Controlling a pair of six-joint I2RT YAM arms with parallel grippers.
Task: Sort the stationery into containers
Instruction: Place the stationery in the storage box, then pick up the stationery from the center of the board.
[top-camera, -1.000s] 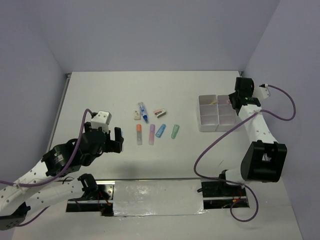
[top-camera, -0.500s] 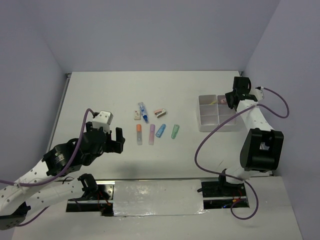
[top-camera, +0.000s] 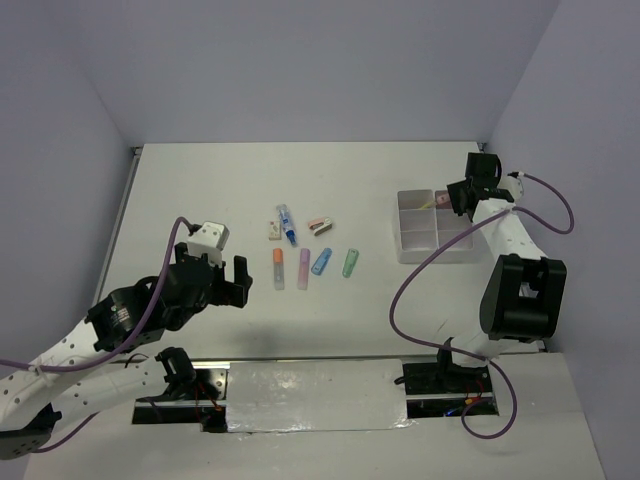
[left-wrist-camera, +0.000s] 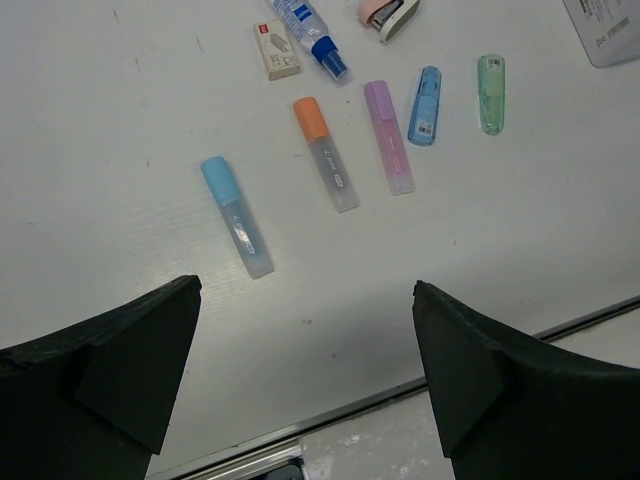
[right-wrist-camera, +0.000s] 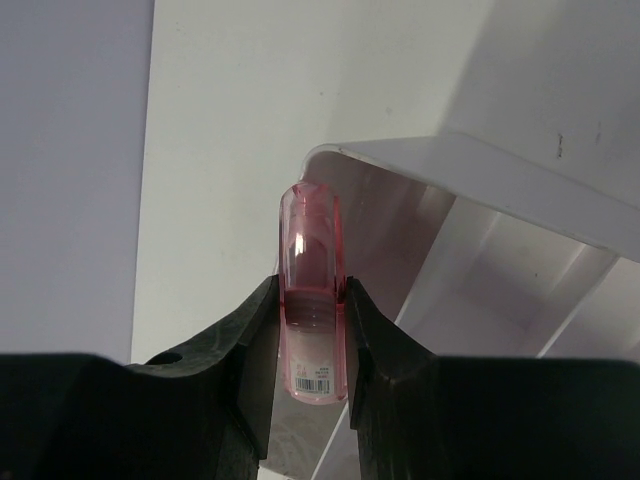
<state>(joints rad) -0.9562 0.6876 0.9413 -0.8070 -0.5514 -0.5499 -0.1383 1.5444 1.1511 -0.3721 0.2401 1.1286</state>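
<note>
The white table (top-camera: 200, 190) carries everything. At the right of the overhead view, the right arm's fingers (right-wrist-camera: 312, 300) are clenched on a pink marker (right-wrist-camera: 312, 250). They pinch its clear barrel across the middle and hold it over the upper right part of the containers (top-camera: 417, 240). From the wrist view it looks poised at the rim, not yet dropped in.

At lower left, the left arm's fingers (left-wrist-camera: 305, 290) hang spread wide and empty above the loose stationery in mid-frame: light blue marker (left-wrist-camera: 237, 216), orange marker (left-wrist-camera: 326, 153), purple marker (left-wrist-camera: 388, 137), blue marker (left-wrist-camera: 425, 105), green marker (left-wrist-camera: 490, 93), blue-white tube (left-wrist-camera: 308, 27) and eraser (left-wrist-camera: 276, 50).

These look light, stiff and smooth-sided, so probably slippery. I'd grip each squarely across mid-barrel, since a hold near an end may let it pivot.
</note>
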